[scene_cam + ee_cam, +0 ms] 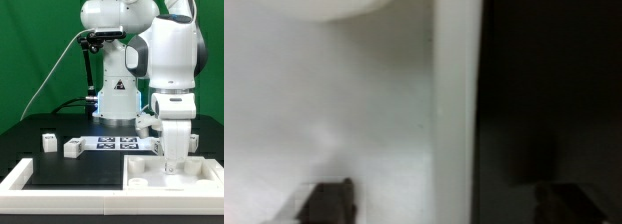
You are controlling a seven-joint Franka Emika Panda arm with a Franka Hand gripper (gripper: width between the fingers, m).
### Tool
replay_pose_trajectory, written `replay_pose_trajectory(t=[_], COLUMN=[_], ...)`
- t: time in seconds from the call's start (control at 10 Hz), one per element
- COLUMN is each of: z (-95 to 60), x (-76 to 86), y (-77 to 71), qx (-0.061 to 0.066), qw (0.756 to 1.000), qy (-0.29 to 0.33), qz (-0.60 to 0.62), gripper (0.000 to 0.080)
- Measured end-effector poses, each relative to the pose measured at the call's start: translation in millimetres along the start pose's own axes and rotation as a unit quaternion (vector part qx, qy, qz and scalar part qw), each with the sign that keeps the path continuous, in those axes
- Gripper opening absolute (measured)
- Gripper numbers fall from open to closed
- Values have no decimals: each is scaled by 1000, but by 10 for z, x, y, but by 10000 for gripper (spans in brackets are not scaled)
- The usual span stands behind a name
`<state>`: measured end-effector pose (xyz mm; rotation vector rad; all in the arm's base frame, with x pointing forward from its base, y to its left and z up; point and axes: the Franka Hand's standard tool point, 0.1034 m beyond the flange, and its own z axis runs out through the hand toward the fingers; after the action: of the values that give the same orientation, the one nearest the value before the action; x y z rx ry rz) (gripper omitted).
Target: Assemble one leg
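Two legs, small white blocks with marker tags, lie on the black table at the exterior view's left: one leg [47, 141] and a second leg [72, 148]. My gripper [175, 158] points down at the exterior view's right, right over the large flat white tray-like piece [150, 180]. In the wrist view the blurred white piece [349, 110] fills one side and its edge [455, 120] runs between my two dark fingertips [331, 205], which stand wide apart. One finger is over the white piece, the other over the black table. The gripper [446, 207] is open and holds nothing.
The marker board [120, 142] lies in the middle of the table in front of the robot base [115, 100]. A white frame [20, 178] runs along the front left. A small white part [147, 122] sits behind the arm.
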<state>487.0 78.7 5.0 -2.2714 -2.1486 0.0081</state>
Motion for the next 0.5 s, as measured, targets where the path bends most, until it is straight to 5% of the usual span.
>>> replay_pose_trajectory(t=[0.1,0.5], z=[0,0], x=[0,0], y=[0,0], qx=[0,0], qw=[1000,1000], qy=[0,0], qz=[0,0], gripper=[619,648])
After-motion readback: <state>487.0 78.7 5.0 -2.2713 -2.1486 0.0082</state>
